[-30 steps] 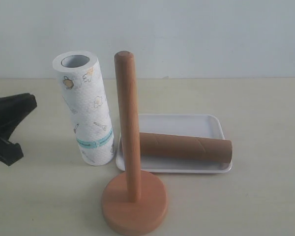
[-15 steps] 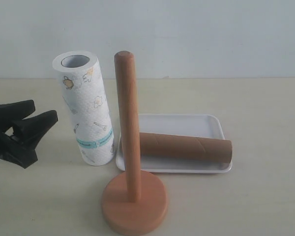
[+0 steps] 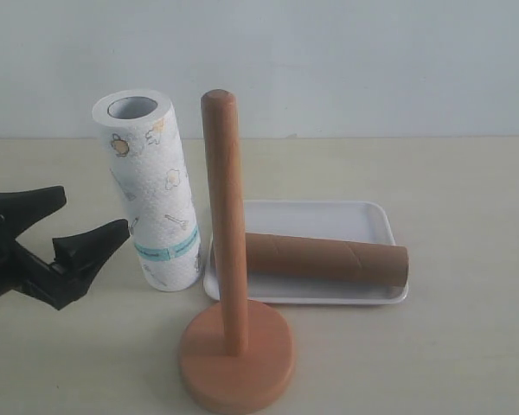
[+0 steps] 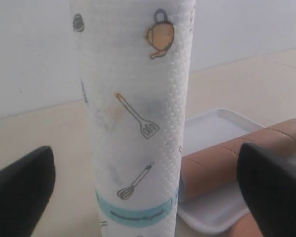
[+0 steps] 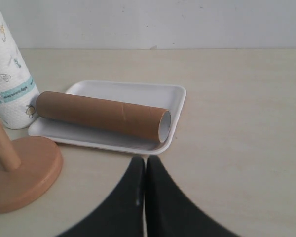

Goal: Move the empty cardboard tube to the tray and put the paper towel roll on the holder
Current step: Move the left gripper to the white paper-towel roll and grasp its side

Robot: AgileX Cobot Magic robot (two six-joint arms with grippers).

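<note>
"What's in front of you apart from the job itself?"

"A table [image 3: 467,354], pale cream and matt, with faint streaks running along its top."

"And behind it?"

"A plain wall [image 3: 372,60], whitish with a cool blue-grey cast. It meets the table's far edge in one straight line. There's a tiny dark fleck [image 3: 289,135] on that seam, roughly midway along."

A pale cream matte counter [image 3: 467,346] fills the lower part of the exterior view, and its side edges lie out of frame. Along the counter's far edge rises a plain bluish-white painted wall [image 3: 372,60], smooth and uniform. The light is soft and even, casting only faint shadows on the counter's surface.
</note>
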